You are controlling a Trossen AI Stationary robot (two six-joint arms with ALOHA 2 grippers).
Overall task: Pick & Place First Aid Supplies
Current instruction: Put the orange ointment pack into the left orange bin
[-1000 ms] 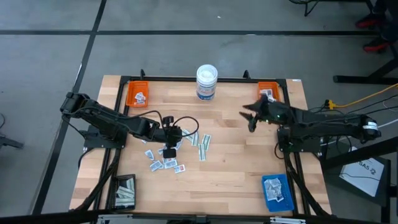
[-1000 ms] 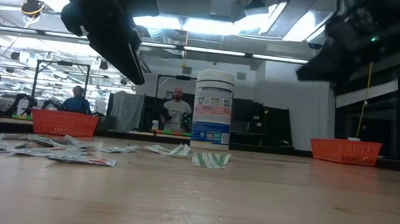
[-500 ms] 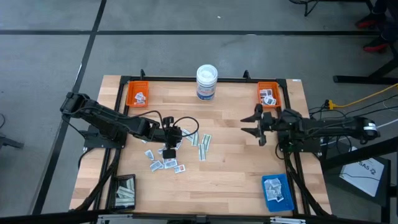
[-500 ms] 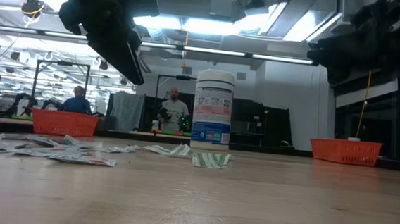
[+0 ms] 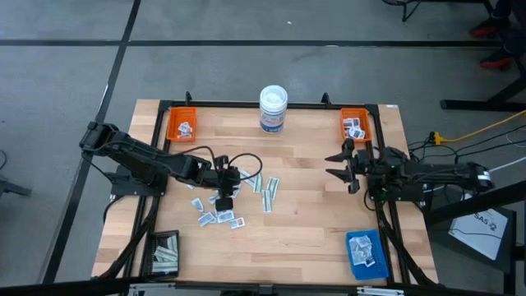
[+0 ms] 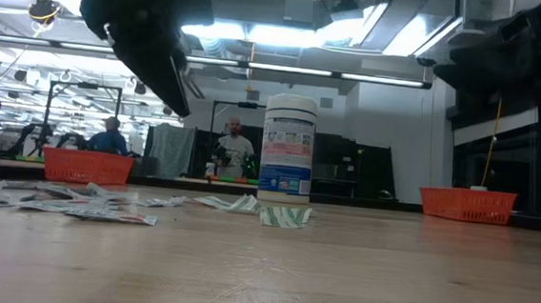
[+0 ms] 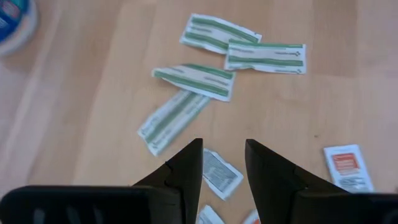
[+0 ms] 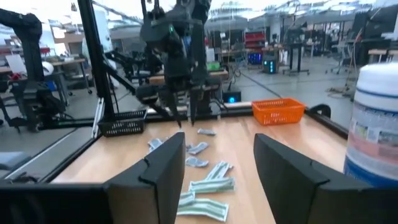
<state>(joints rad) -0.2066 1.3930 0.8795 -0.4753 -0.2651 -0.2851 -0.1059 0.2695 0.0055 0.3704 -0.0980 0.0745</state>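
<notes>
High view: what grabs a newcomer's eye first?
The scatter of packets and green strips left of the table's centre, with the left end effector open right above them. Then the white tub at the far edge, between two orange trays in the far corners. The right end effector, open, hangs over bare wood.

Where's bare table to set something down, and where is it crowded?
Bare: the wood between the packets and the right gripper, and the front strip between the black tray and blue tray. Crowded: left of centre, packets and green strips scattered under the left gripper.
</notes>
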